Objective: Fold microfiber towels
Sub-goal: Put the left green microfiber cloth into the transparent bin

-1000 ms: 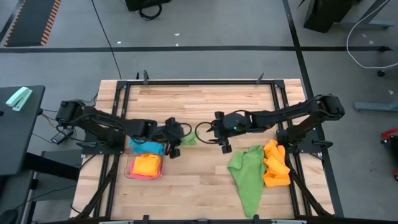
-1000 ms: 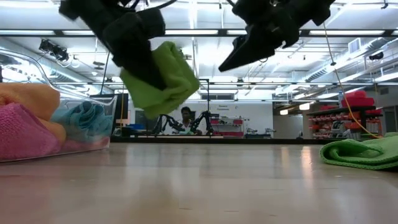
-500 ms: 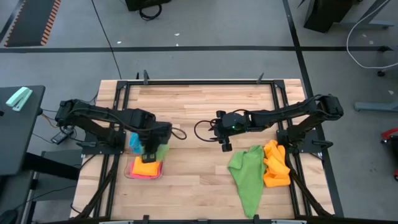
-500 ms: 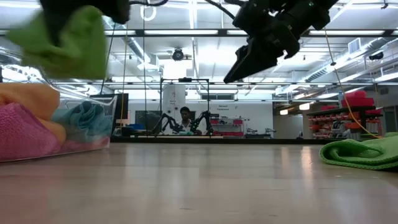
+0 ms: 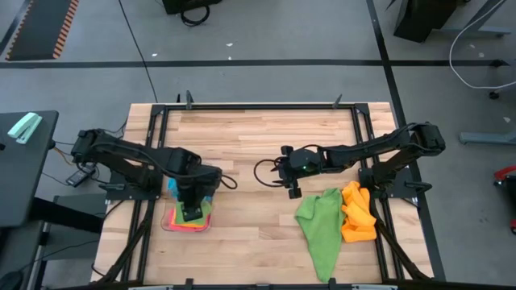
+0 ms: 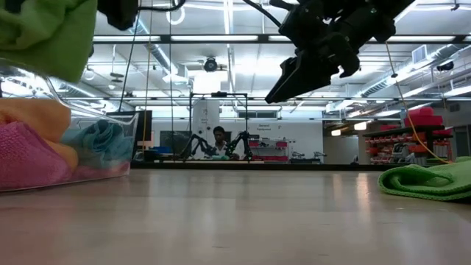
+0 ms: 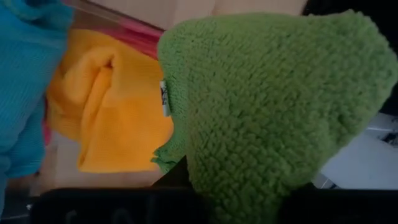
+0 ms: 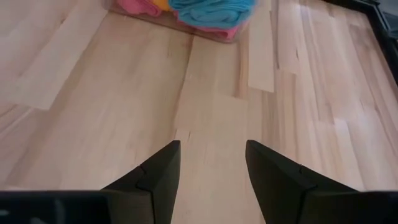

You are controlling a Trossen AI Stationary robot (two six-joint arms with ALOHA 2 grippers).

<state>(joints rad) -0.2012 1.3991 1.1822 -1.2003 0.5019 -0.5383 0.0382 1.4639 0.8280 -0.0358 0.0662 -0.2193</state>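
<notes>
A large workshop with ceiling strip lights lies beyond the wooden desk [image 5: 258, 153]; far back a seated person [image 6: 219, 140] is visible. The desk is framed by black rails and stands on grey floor.

Left hand [image 5: 192, 211]: poised over the tray [image 5: 168, 224] at about 8 o'clock on the desk, clenched on a folded green towel [image 7: 267, 112]. In the left wrist view this towel fills most of the field, with the folded orange towel [image 7: 112, 118] and a blue towel [image 7: 25, 81] lying beneath it in the tray. In the low view the green towel hangs above the tray's contents; whether it touches them cannot be told.

Tray contents: a pink towel [image 6: 29, 158] at the bottom, orange above it, and blue at the tray's 12 o'clock end. In the high view a pink edge shows around the left hand.

Right hand [image 5: 292, 187]: raised above bare desk just right of centre, fingers [image 8: 155, 174] parted and grasping nothing. The right wrist view shows only planks between them, with the tray farther off.

Unfolded stock: a spread green cloth [image 5: 320, 225] at about 4 o'clock on the desk, with a crumpled orange cloth [image 5: 357, 211] touching its 3 o'clock side. Both lie flat on the desk, apart from the right hand.
</notes>
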